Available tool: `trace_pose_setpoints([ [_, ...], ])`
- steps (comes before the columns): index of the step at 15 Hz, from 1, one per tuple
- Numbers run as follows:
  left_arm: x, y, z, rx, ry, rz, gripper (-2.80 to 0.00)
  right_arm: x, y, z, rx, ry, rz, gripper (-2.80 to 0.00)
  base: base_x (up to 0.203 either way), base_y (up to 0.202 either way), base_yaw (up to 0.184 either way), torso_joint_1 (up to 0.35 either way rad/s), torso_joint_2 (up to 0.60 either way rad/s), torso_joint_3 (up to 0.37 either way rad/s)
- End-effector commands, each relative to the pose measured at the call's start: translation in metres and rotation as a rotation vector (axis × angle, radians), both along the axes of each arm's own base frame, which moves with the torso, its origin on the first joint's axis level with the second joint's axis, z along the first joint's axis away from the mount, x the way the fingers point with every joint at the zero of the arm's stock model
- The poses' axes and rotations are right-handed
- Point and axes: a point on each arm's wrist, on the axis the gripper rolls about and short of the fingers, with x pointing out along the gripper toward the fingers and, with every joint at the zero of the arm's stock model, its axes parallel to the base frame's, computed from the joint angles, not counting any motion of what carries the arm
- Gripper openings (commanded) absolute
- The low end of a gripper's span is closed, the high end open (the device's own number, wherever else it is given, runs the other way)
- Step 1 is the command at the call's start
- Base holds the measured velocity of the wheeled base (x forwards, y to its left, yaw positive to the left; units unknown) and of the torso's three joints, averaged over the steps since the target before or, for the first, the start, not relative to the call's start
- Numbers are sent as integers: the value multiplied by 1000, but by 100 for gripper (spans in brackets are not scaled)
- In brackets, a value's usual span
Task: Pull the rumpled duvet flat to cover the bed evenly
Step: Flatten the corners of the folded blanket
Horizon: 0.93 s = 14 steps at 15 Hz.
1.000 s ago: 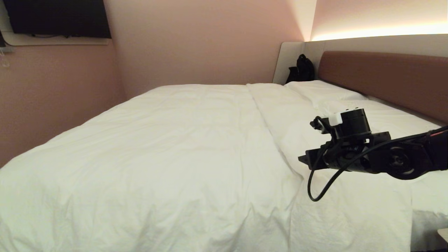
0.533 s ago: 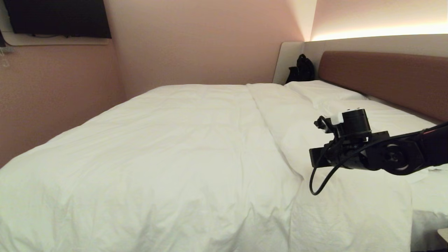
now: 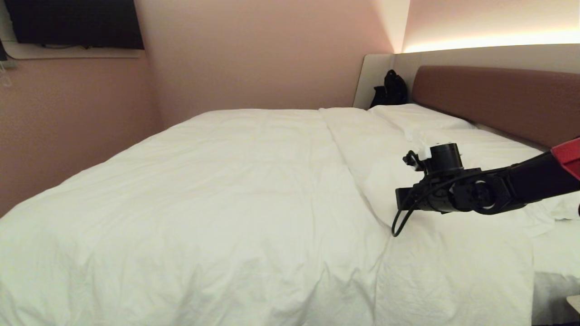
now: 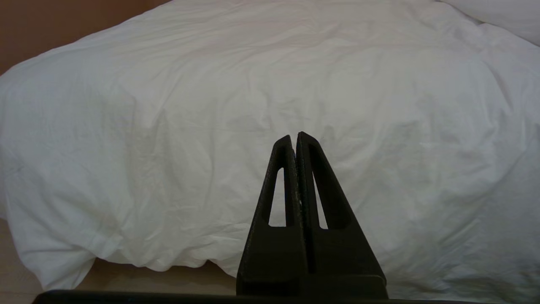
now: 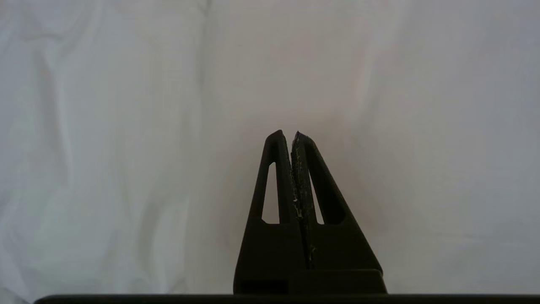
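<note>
Hovering over the bed (image 3: 539,280) with nothing in its grip, your right claw (image 5: 294,134) is showing both fingers pressed together on empty air — only white cloth lies beyond the tips, and you are not pinching any of it. If you are going for another tug, you are better off spreading the fingers before lowering, then taking a deep bite of the duvet (image 3: 217,199) at its raised edge rather than skimming the top, and drawing slowly toward the headboard (image 3: 498,99) so the cover slides flat instead of bunching. The duvet is lying across most of the mattress, soft creases running through it, its long edge forming a ridge just left of and below the claw; the pillows (image 3: 421,117) are sitting beyond, by the headboard. Your left claw (image 4: 295,137) is parked low at the near side of the bed — fingers likewise closed, holding nothing, facing the duvet's hanging side.
</note>
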Motion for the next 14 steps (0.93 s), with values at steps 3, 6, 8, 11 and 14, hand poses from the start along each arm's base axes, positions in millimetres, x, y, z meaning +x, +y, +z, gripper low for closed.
trace_pose_setpoints([
  [3,0,0,0,0,0,1,-280,16,3,-34,-2,75,-5,-280,0,0,0,0,0,0],
  [6,0,0,0,0,1,1,-280,7,1,-58,-14,159,-9,-280,0,0,0,0,0,0],
  [8,0,0,0,0,1,1,-280,0,0,-72,-22,209,-9,-280,0,0,0,0,0,0],
  [11,0,0,0,0,2,1,-280,-10,-2,-82,-29,254,-9,-280,0,0,0,0,0,0],
  [14,0,0,0,0,1,1,-280,-25,-4,-86,-34,292,-11,-280,0,0,0,0,0,0],
])
